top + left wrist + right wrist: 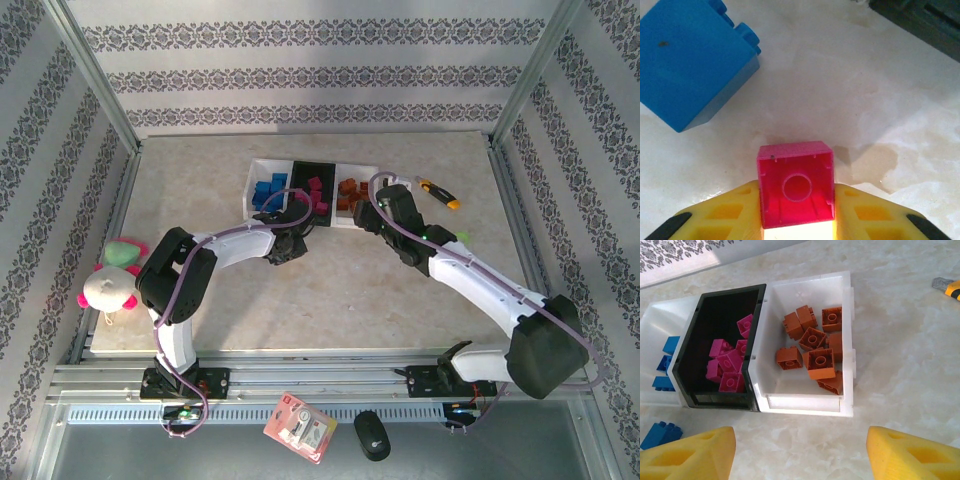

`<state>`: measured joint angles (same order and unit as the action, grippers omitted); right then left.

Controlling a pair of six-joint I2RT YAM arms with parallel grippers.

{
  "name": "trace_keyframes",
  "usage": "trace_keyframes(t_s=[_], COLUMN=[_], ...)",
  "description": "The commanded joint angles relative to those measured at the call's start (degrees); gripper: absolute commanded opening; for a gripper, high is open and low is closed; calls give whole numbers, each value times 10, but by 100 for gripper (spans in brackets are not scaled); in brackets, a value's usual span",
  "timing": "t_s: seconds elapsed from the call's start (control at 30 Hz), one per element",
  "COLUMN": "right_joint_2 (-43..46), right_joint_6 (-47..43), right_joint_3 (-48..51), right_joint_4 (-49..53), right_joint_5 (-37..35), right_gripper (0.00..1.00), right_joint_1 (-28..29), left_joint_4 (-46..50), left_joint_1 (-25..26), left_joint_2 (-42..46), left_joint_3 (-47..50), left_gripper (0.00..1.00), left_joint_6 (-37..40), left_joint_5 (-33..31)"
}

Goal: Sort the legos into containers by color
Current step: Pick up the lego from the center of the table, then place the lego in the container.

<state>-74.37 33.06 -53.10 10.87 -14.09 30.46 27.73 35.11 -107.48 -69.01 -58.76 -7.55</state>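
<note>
1. Left gripper (pixel 796 210) is clamped shut on a pink lego (pixel 796 182) just off the trays' near edge. It's probably going to the black tray (pixel 722 295) with the other pinks. It's not lifted yet.
2. Blue lego (pixel 692 60) sits loose beside it on the table.
3. Right gripper (pixel 802 460) hangs wide open and empty, in front of the white tray (pixel 805 404) of oranges.

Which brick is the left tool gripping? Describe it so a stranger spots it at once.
Find the row of three trays on the far side of the table. Just in front, the left tool is shut on one magenta brick, hollow underside showing. Other pink bricks lie in the black tray; the loose brick nearby is blue.
</note>
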Motion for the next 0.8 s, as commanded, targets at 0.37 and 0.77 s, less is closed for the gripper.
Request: trace_keyframes(t_s=[0.37,0.77], right_joint_2=[62,72], right_joint_6=[12,0], right_joint_3=[32,45], right_joint_4=[-3,-5], right_joint_5=[-5,6], right_gripper=[69,69], right_joint_1=[-13,-16], left_joint_4=[-27,10], left_joint_1=[-3,-34], left_joint_2=[61,-136], left_joint_3=[-77,-335], left_gripper=[31,33], left_joint_6=[168,279], left_joint_5=[11,22])
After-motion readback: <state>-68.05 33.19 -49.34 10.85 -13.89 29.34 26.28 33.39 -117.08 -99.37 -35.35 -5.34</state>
